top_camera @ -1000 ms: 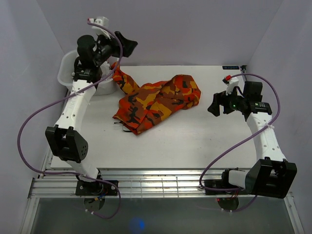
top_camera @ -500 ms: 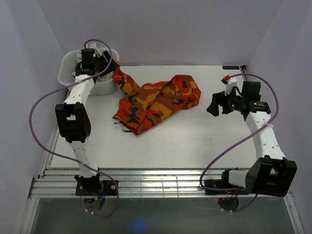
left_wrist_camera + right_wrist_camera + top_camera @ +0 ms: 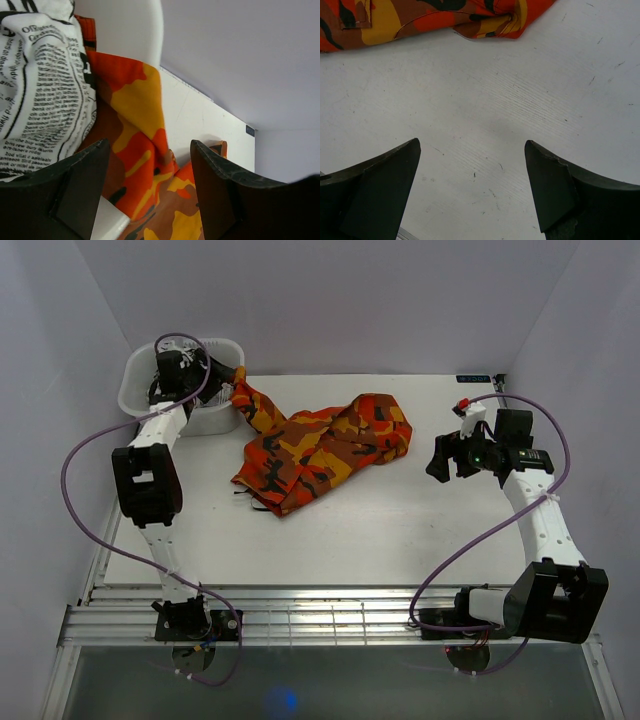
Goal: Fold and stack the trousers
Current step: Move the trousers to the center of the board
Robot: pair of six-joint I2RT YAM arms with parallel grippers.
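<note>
- Table (image 3: 350, 530): white; its near half is bare in the top view.
- Right gripper (image 3: 471, 145): jaws wide and holding nothing, hanging over bare table. The trousers' right end lies just beyond and to its left, with a strip of table between.
- Trousers (image 3: 325, 445): orange, red and yellow camouflage with black flecks. They lie crumpled and unfolded on the far middle of the table. The main heap runs slantwise from near-left to far-right. One leg trails off far-left, up to the basket's rim.
- Basket (image 3: 132, 390): white plastic, at the far left corner. It holds a newsprint cloth (image 3: 40, 85) (black lettering on white, garment type not clear).
- Left gripper (image 3: 149, 145): jaws wide and holding nothing, poised at the basket's right side. The trailing leg lies directly between and below its fingers.
- Assessment: the left arm is the nearer, being right above the leg end. The likely next step is to draw that leg clear of the basket. Folding has not begun.
</note>
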